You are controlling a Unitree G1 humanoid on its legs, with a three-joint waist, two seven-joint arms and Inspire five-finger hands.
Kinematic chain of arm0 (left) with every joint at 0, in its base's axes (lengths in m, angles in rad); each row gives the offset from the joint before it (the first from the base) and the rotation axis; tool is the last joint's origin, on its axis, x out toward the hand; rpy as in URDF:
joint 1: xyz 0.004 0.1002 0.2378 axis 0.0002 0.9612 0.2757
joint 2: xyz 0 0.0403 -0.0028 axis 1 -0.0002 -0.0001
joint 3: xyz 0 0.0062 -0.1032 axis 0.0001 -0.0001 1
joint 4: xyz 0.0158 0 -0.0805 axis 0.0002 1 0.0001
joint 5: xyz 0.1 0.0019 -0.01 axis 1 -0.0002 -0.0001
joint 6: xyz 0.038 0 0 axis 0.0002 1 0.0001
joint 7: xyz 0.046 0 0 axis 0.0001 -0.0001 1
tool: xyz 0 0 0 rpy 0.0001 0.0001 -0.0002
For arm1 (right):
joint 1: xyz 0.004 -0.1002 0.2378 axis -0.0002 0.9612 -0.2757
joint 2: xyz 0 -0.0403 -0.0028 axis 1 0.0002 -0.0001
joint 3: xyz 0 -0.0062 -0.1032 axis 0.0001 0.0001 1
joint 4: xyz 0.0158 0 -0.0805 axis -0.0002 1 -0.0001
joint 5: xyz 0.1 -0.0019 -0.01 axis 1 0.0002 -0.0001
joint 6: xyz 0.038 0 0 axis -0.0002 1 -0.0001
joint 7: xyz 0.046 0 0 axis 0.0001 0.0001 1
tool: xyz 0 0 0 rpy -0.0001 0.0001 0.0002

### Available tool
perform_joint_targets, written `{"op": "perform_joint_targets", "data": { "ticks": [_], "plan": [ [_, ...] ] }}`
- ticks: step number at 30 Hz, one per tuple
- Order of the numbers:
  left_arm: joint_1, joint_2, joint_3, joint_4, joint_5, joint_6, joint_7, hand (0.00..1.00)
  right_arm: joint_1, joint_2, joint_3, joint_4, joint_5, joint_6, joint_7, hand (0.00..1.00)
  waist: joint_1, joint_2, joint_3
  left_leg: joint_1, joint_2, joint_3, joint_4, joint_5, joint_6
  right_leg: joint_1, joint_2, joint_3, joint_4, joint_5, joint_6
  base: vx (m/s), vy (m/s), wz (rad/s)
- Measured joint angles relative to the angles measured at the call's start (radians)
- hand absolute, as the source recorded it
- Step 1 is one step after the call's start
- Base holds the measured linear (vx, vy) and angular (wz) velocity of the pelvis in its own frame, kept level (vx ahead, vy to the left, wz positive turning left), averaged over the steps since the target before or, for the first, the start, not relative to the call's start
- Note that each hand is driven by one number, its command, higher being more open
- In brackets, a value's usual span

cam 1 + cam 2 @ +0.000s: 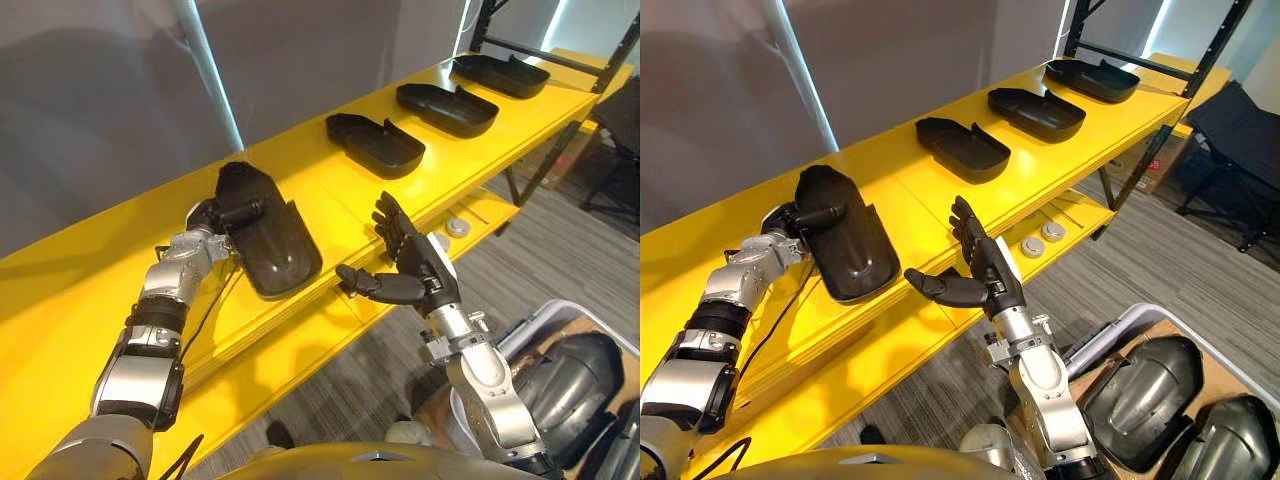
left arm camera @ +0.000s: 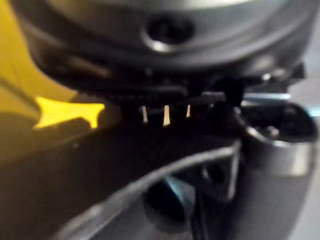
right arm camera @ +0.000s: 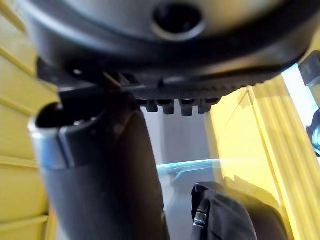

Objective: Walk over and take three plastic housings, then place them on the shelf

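Note:
A black plastic housing point(image 1: 272, 243) lies hollow side up on the yellow shelf point(image 1: 330, 195), with its long end reaching toward the front edge. My left hand point(image 1: 207, 216) is shut on its back end, thumb across the top. My right hand point(image 1: 420, 265) hovers open off the shelf's front edge, to the right of that housing, fingers straight and thumb spread, touching nothing. Three more black housings rest hollow side up along the shelf to the right: a near one point(image 1: 375, 145), a middle one point(image 1: 447, 108) and a far one point(image 1: 500, 73). The held housing point(image 3: 235, 215) also appears in the right wrist view.
A lower yellow shelf point(image 1: 1080, 215) carries two small round parts point(image 1: 1043, 238). At lower right a white bin point(image 1: 1110, 330) holds more dark housings point(image 1: 1140, 400). A black rack upright point(image 1: 1180, 100) stands at the shelf's far end, and a grey wall runs behind the shelf.

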Motion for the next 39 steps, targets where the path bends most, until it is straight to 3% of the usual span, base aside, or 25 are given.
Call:
{"op": "perform_joint_targets", "data": {
  "ticks": [8, 13, 18, 25, 29, 33, 37, 39],
  "plan": [
    [-0.066, 0.002, 0.0, 0.076, 0.03, 0.032, 0.044, 1.0, 0.0, -0.03, 0.045, -0.001, 0.011, 0.022, -0.003, 1.0, 0.0, -0.001, 0.008, -0.001, 0.004, 0.004, 0.0, 0.001, -0.001, -0.006, 0.001, 0.006, 0.001, 0.0, 0.0, 0.0, -0.002, -0.02],
    [-0.109, 0.004, 0.006, 0.092, 0.123, 0.023, 0.138, 1.0, 0.0, -0.023, 0.056, -0.065, 0.015, 0.044, -0.022, 1.0, -0.005, 0.002, 0.04, -0.002, 0.0, 0.005, 0.0, 0.003, -0.001, -0.008, 0.002, 0.007, 0.006, 0.002, 0.002, 0.0, 0.0, 0.0],
    [-0.113, 0.016, 0.034, 0.092, 0.157, 0.018, 0.249, 1.0, 0.014, -0.005, 0.101, -0.075, 0.015, 0.044, -0.022, 1.0, -0.031, 0.013, 0.054, 0.0, 0.001, 0.006, 0.001, 0.006, 0.004, -0.012, 0.004, 0.009, 0.018, 0.002, 0.003, 0.02, -0.005, 0.0],
    [-0.177, 0.022, 0.065, 0.056, 0.232, 0.009, 0.357, 1.0, 0.079, 0.01, 0.157, -0.075, 0.012, 0.044, -0.021, 1.0, -0.032, 0.017, 0.061, 0.0, 0.003, 0.008, 0.001, 0.005, 0.003, -0.016, 0.007, 0.011, 0.027, -0.004, -0.002, 0.0, 0.0, 0.0],
    [-0.195, 0.027, 0.061, 0.009, 0.218, -0.078, 0.375, 1.0, 0.081, 0.01, 0.174, -0.075, 0.008, 0.043, -0.01, 1.0, -0.031, 0.023, 0.07, 0.0, 0.004, 0.008, 0.001, 0.005, 0.003, -0.02, 0.006, 0.012, 0.036, -0.011, -0.01, 0.0, 0.0, 0.0],
    [-0.195, 0.034, 0.045, -0.067, 0.117, -0.219, 0.39, 1.0, 0.096, 0.01, 0.179, -0.078, -0.007, 0.024, 0.026, 1.0, -0.028, 0.023, 0.07, 0.0, 0.003, 0.004, 0.001, 0.008, 0.004, -0.018, 0.005, 0.003, 0.039, -0.008, -0.004, 0.0, -0.002, 0.03],
    [-0.14, 0.042, 0.03, -0.362, 0.108, -0.312, 0.387, 1.0, 0.075, 0.009, 0.185, -0.079, -0.007, -0.003, 0.021, 1.0, -0.007, 0.023, 0.07, 0.0, 0.001, -0.023, 0.001, 0.015, 0.004, -0.004, 0.002, -0.024, 0.049, -0.018, -0.005, 0.01, -0.014, 0.19],
    [-0.035, 0.044, 0.032, -0.636, 0.108, -0.376, 0.381, 1.0, 0.022, 0.008, 0.188, -0.079, -0.008, -0.023, -0.007, 1.0, 0.015, 0.025, 0.068, 0.001, -0.001, -0.06, 0.001, 0.018, 0.003, 0.014, -0.001, -0.057, 0.062, -0.035, -0.004, 0.01, -0.032, 0.36]
  ]
}}
